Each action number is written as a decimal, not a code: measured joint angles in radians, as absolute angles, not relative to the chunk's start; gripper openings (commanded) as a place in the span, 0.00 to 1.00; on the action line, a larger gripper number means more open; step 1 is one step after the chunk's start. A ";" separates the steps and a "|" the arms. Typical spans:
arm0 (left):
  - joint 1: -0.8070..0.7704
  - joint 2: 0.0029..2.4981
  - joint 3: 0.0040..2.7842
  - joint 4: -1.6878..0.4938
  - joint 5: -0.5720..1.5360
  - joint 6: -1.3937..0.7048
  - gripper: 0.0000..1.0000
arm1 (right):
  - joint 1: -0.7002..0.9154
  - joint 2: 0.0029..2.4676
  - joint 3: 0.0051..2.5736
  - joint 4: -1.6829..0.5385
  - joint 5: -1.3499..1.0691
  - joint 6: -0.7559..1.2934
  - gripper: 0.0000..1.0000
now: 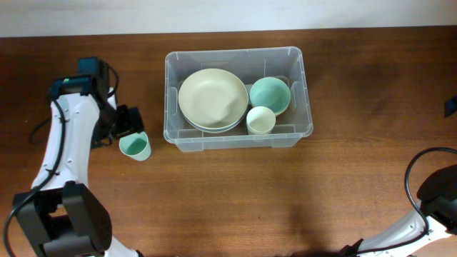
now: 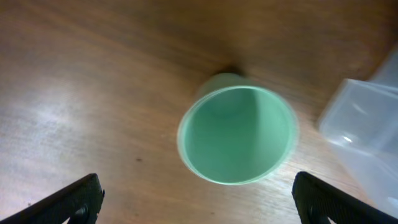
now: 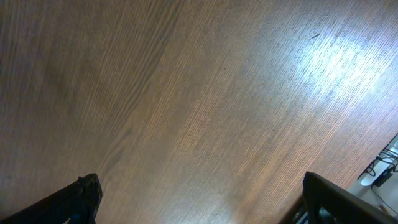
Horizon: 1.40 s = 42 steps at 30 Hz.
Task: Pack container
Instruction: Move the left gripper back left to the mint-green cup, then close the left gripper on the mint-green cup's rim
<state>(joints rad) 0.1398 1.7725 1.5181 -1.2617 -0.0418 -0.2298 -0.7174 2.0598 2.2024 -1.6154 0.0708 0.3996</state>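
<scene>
The clear plastic container [image 1: 300, 57] stands at the table's middle back; its corner shows in the left wrist view [image 2: 367, 134]. Inside it are a stack of cream plates [image 1: 213, 98], a green bowl [image 1: 270, 95] and a cream cup [image 1: 260, 120]. A green cup [image 1: 135, 147] stands upright on the table left of the container, also seen from above in the left wrist view [image 2: 237, 134]. My left gripper [image 2: 198, 202] is open, just above and beside this cup, not touching it. My right gripper [image 3: 202, 196] is open over bare wood, empty.
The wooden table [image 1: 235, 200] runs across the view. A black cable [image 1: 421, 160] loops at the right edge by the right arm's base. The table's edge and floor cables show at the lower right of the right wrist view [image 3: 382, 168].
</scene>
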 measured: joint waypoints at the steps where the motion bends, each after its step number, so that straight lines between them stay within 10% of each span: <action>1: 0.155 1.773 1.511 -1.262 -0.042 -0.230 1.00 | -0.717 2.060 2.202 -1.615 0.071 0.400 0.99; 30: 0.213 1.773 1.296 -1.036 0.012 -0.167 0.97 | -0.717 2.060 2.202 -1.616 0.071 0.400 0.99; 36: 0.213 1.773 1.285 -1.027 0.019 -0.155 0.32 | -0.717 2.060 2.202 -1.615 0.071 0.400 0.99; 42: 0.213 1.773 1.285 -1.027 0.023 -0.153 0.03 | -0.717 2.060 2.202 -1.615 0.071 0.400 0.99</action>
